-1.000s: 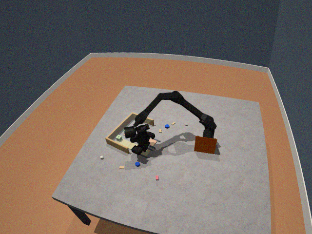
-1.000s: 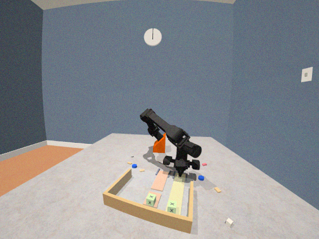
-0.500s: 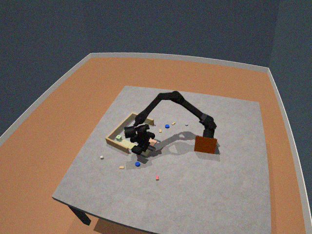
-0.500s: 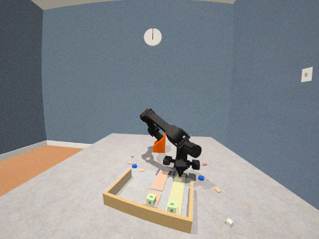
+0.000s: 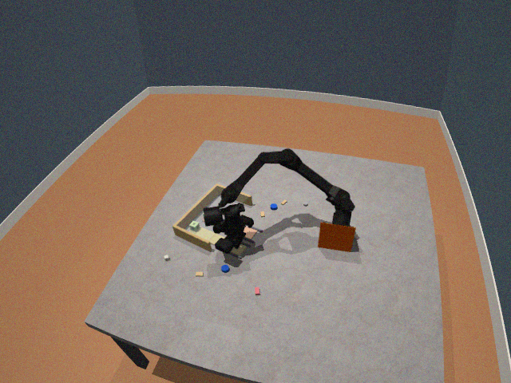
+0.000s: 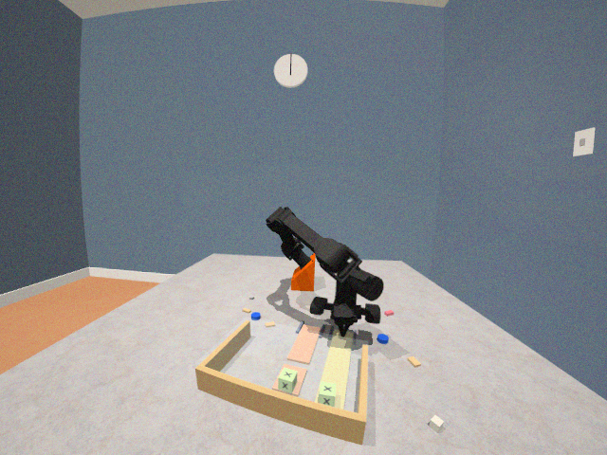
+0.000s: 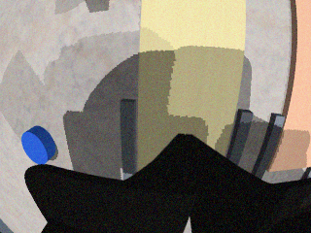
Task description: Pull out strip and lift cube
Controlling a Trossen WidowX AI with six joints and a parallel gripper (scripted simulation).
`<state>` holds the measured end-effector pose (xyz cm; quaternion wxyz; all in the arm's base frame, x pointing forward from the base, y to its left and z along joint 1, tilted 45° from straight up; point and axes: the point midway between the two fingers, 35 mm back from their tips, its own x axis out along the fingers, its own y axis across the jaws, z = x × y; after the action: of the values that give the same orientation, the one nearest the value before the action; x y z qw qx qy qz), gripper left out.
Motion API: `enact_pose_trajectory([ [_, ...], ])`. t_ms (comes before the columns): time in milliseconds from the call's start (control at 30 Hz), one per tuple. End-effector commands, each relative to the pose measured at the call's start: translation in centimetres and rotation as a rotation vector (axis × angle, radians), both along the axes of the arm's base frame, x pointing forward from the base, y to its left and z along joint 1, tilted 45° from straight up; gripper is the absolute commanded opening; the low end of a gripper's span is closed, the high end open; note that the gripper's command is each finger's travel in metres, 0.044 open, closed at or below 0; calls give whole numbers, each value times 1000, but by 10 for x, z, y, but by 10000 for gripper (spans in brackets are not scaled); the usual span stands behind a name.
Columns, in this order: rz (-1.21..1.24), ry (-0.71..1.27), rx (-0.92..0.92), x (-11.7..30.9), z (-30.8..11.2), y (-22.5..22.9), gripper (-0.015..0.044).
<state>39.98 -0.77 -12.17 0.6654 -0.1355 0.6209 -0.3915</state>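
The yellow strip looks like one piece. A green cube marked X sits at its far end inside the tray. The pink strip is in two parts with a gap: a front piece and a rear piece, which bears another X-marked green cube. My gripper is shut and empty, pointing down at the yellow strip's near end. Whether its tips touch the strip cannot be told. In the top view the arm hides the tips.
A three-sided wooden frame surrounds the cubes, open toward the arm's base. Short dark rails flank the strips' near ends. One blue disc lies beside the gripper, another beyond the pink strip.
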Motion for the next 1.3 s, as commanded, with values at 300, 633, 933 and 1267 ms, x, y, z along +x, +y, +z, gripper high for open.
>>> enact_pose_trajectory([
  [300,1,2,-7,-3,-4,-2,0],
  [633,1,3,-7,-18,-8,3,0],
  [933,1,4,-6,-31,-11,7,0],
  [1267,1,4,-6,-44,-14,11,0],
])
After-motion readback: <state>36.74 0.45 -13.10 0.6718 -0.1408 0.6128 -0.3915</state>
